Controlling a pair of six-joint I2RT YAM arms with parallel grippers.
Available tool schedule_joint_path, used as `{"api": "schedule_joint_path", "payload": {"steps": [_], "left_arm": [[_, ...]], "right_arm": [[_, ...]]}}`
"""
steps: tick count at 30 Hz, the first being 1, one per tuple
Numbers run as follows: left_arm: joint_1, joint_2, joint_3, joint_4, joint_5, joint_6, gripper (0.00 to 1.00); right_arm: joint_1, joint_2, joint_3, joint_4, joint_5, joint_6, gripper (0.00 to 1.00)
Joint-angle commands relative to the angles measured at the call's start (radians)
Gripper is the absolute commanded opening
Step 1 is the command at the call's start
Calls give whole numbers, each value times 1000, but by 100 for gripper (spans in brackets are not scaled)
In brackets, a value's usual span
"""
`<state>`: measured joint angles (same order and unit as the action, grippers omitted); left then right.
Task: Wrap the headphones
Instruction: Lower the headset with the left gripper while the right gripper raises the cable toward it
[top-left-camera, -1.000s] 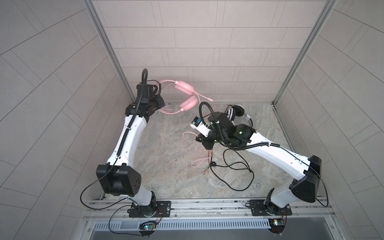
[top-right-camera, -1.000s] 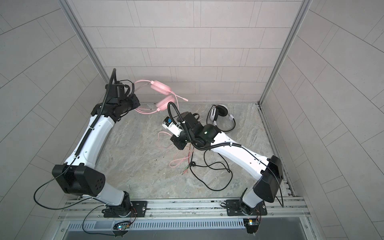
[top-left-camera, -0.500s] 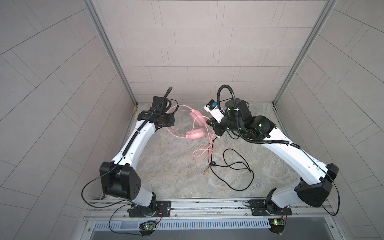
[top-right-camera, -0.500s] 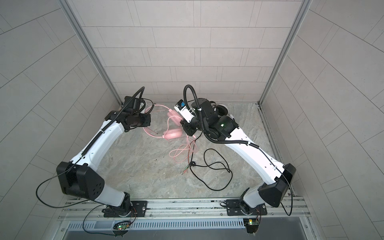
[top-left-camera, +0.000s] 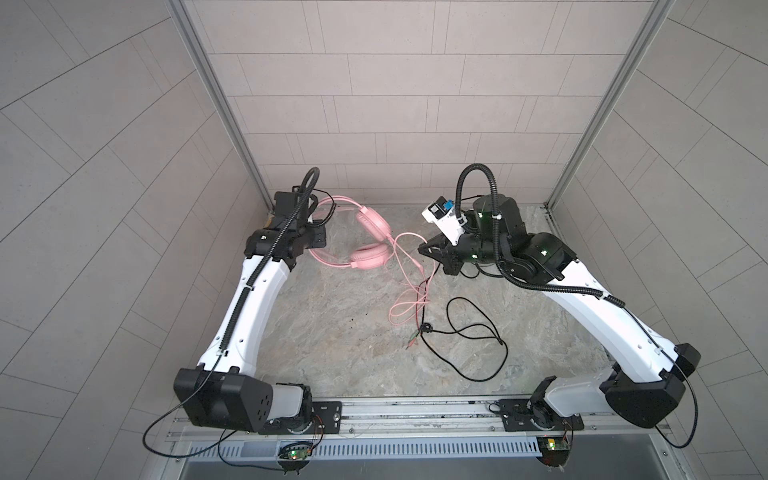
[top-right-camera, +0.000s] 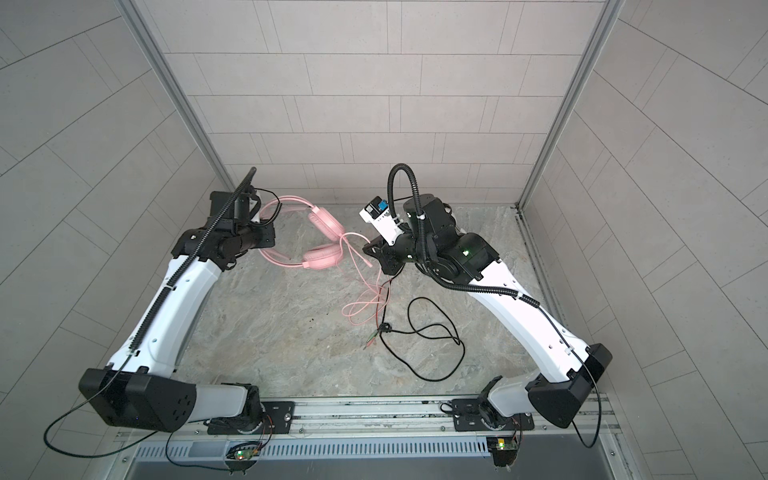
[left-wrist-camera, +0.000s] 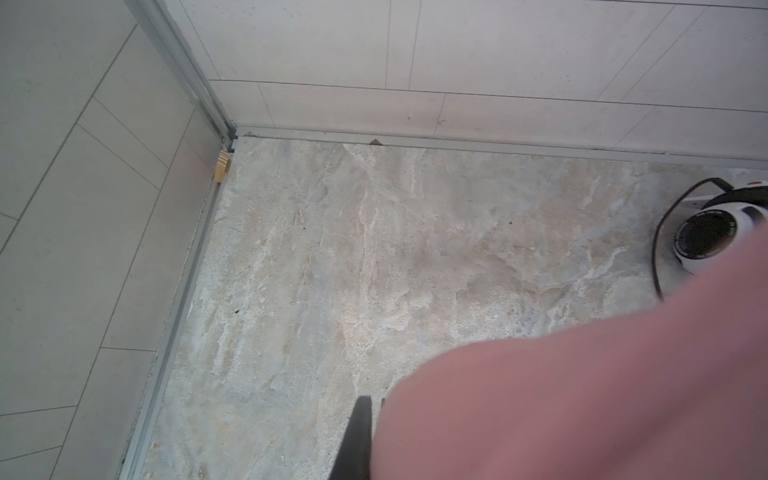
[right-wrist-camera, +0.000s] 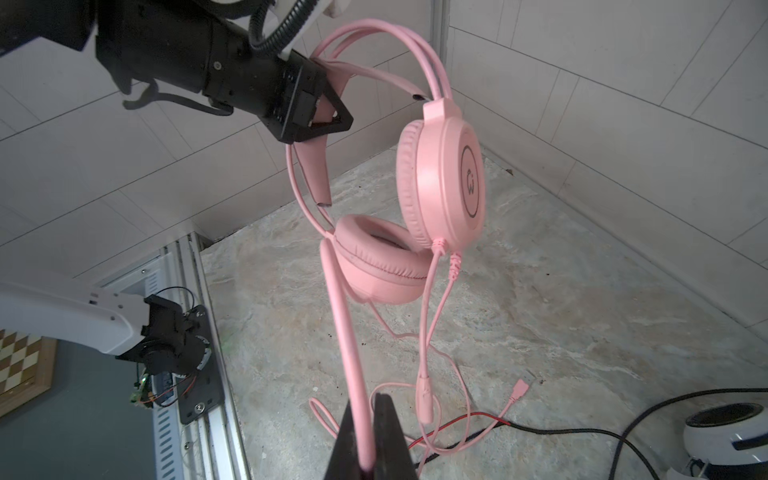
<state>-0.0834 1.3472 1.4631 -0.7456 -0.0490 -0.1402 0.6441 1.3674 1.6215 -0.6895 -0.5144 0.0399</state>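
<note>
1. Pink headset hangs above the desk, headband pinched by the left end effector;
2. right end effector pinches a pink strand, seemingly its cable;
3. wind it taut, clear of the black cable.

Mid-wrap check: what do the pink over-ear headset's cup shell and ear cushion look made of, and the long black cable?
On the pink over-ear headset, the cup shell looks like hard moulded plastic, satin, with soft highlights. Its ear cushion is probably padded faux leather, matte, finely wrinkled at the edge. The long black cable seems rubber- or plastic-sheathed, smooth with a slight sheen.
</note>
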Motion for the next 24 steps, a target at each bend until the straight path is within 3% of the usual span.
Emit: {"api": "schedule_joint_path", "payload": {"steps": [1, 4, 7, 12, 14, 18, 24], "left_arm": [[29, -42, 37, 68, -48, -28, 0], [42, -55, 45, 63, -34, -26, 0], [43, -74, 29, 87, 37, 7, 0], [46, -83, 37, 67, -8, 31, 0], [52, -86, 44, 59, -3, 34, 0], [54, -99, 37, 81, 61, 30, 0], [52, -63, 34, 118, 315, -18, 0]], "right_arm": [[-18, -32, -21, -45, -136, 22, 0], [-19, -42, -25, -76, -75, 2, 0], [-20, -17, 11, -161, 118, -56, 0], [-21, 23, 39, -220, 434, -117, 0], [-20, 29, 27, -209, 502, -124, 0], [-13, 37, 7, -168, 552, -147, 0], [0, 9, -85, 40, 542, -212, 0]]}}
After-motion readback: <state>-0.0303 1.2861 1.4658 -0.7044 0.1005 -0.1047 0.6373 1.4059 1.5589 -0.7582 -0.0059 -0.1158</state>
